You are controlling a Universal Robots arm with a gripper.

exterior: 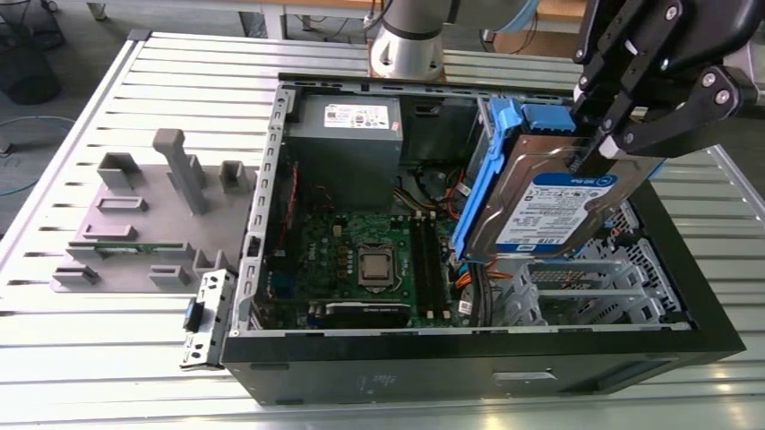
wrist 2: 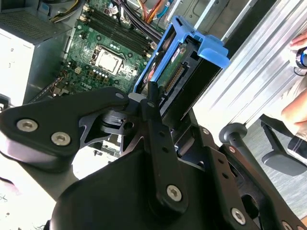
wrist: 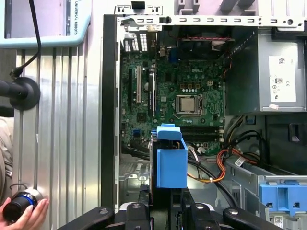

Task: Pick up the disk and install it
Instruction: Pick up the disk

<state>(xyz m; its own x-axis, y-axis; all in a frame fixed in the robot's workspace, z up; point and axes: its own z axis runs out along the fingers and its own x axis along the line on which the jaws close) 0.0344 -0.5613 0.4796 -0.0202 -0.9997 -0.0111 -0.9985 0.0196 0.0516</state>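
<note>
- A ribbed, silver metal table [exterior: 96, 358] carried the whole set-up, its slats running across the exterior view.
- An open black computer case [exterior: 478, 367] lay on its side at the middle of the table.
- A grey fixture plate [exterior: 143, 228] with upright holders lay flat on the exterior view's left, just beside the case.
- A small metal bracket [exterior: 206, 318] stood against the case's near corner.
- The arm's grey base [exterior: 407, 45] rose at the far edge.

Silver-grey disk [exterior: 544, 152], blue carrier frame [exterior: 482, 184], white-and-blue label [exterior: 562, 210]; green motherboard [exterior: 340, 237].
</note>
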